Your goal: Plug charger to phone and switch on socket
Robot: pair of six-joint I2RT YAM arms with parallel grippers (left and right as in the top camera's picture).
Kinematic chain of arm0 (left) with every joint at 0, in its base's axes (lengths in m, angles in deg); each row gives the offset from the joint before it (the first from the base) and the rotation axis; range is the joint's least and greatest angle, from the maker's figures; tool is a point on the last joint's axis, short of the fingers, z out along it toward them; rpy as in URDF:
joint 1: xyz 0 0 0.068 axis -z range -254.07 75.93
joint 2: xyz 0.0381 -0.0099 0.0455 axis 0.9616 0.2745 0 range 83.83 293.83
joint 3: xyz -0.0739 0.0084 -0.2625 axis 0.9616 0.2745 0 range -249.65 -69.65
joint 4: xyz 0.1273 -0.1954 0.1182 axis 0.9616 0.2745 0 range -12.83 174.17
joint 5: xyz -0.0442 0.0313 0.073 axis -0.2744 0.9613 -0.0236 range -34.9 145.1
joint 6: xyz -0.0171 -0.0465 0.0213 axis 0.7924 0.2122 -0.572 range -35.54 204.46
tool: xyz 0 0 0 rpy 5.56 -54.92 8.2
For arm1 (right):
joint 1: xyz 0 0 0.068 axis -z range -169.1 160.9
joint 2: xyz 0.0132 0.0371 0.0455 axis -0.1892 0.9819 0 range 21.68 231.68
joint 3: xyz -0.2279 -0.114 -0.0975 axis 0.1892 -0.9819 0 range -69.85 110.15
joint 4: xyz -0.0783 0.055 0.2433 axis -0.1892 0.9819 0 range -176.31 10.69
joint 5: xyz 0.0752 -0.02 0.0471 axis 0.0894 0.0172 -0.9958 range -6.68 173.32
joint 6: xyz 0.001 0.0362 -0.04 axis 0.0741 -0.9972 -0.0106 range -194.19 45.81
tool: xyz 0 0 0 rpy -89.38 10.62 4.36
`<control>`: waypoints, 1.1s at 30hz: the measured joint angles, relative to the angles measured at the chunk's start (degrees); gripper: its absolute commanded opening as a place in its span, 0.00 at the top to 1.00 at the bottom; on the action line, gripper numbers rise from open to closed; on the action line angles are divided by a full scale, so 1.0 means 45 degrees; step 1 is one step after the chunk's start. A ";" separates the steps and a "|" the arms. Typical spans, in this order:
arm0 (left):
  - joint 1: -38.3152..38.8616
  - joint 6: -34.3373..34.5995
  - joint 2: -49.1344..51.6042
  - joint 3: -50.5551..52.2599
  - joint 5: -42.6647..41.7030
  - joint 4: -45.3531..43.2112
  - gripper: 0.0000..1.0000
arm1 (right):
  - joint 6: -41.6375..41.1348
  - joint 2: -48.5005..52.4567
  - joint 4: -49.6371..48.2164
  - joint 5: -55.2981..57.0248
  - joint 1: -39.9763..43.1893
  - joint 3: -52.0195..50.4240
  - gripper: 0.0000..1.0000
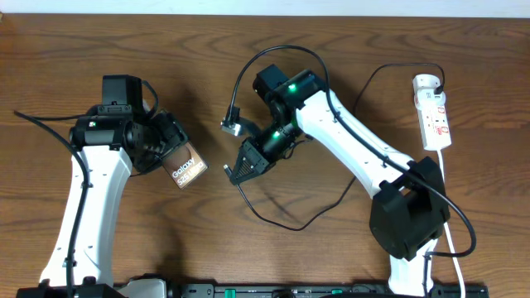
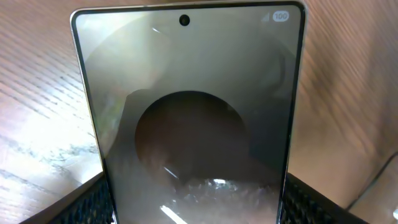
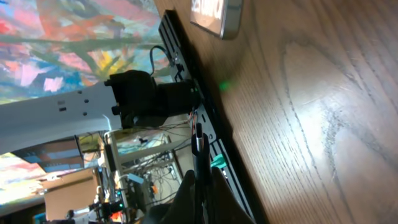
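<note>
Holding phone (image 1: 187, 169) clamped in left gripper (image 1: 167, 158), pinching charger tip (image 3: 197, 142) in right gripper (image 1: 234, 172) near phone, well apart from socket (image 1: 434, 112).

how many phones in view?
1. The phone is held in the left gripper, left of center in the overhead view, screen up. No other shows, though one could be hidden.

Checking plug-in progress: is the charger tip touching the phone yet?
Apart. The overhead view shows bare table between the phone and the right gripper holding the charger tip.
</note>
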 measured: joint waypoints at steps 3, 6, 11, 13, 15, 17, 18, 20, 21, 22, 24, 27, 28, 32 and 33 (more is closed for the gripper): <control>0.0000 -0.0325 0.0000 0.0000 -0.0432 0.0000 0.93 | 0.0019 0.0000 -0.0058 -0.0005 -0.0121 0.0000 0.99; 0.0000 -0.0520 0.0000 0.0000 -0.0947 -0.0005 0.93 | 0.0024 0.0000 -0.0102 0.0000 -0.0262 0.0000 0.99; 0.0000 -0.0568 0.0000 0.0000 -0.1758 -0.0058 0.93 | 0.0024 0.0000 -0.0257 0.0005 -0.0384 -0.0044 0.99; 0.0000 -0.0568 0.0000 0.0000 -0.2113 -0.0199 0.93 | 0.0010 0.0000 -0.0539 0.0000 -0.0457 -0.0204 0.99; 0.0000 -0.0607 0.0000 0.0000 -0.2463 -0.0359 0.93 | -0.0044 0.0000 -0.0845 0.0000 -0.0491 -0.0481 0.99; 0.0000 -0.0622 0.0000 0.0000 -0.2754 -0.0491 0.93 | -0.0102 0.0000 -0.1224 0.0000 -0.0534 -0.0835 0.99; 0.0000 -0.0646 0.0000 0.0000 -0.2851 -0.0544 0.93 | -0.0121 0.0010 -0.1302 0.0000 -0.0534 -0.0957 0.99; 0.0000 -0.0661 0.0000 0.0000 -0.3002 -0.0597 0.93 | -0.0204 0.0029 -0.1365 -0.0005 -0.0534 -0.1175 0.99; 0.0000 -0.0665 0.0000 0.0000 -0.3045 -0.0593 0.93 | -0.0243 0.0039 -0.1394 -0.0010 -0.0529 -0.1224 0.99; 0.0000 -0.0695 0.0000 0.0000 -0.3079 -0.0597 0.93 | -0.0248 0.0044 -0.1413 -0.0010 -0.0529 -0.1243 0.99; 0.0000 -0.0743 0.0000 0.0000 -0.3089 -0.0631 0.93 | -0.0296 0.0049 -0.1438 -0.0024 -0.0529 -0.1248 0.99; 0.0000 -0.0753 0.0000 0.0000 -0.3070 -0.0665 0.93 | -0.0335 0.0049 -0.1452 -0.0117 -0.0529 -0.1248 0.99; 0.0000 -0.0753 0.0000 0.0000 -0.3036 -0.0665 0.93 | -0.0340 0.0049 -0.1457 -0.0160 -0.0529 -0.1248 0.99; 0.0000 -0.0699 0.0000 0.0000 -0.2871 -0.0665 0.93 | -0.0350 0.0049 -0.1496 -0.0287 -0.0529 -0.1248 0.99; 0.0000 -0.0641 0.0000 0.0000 -0.2841 -0.0670 0.93 | -0.0384 0.0049 -0.1554 -0.0296 -0.0529 -0.1248 0.99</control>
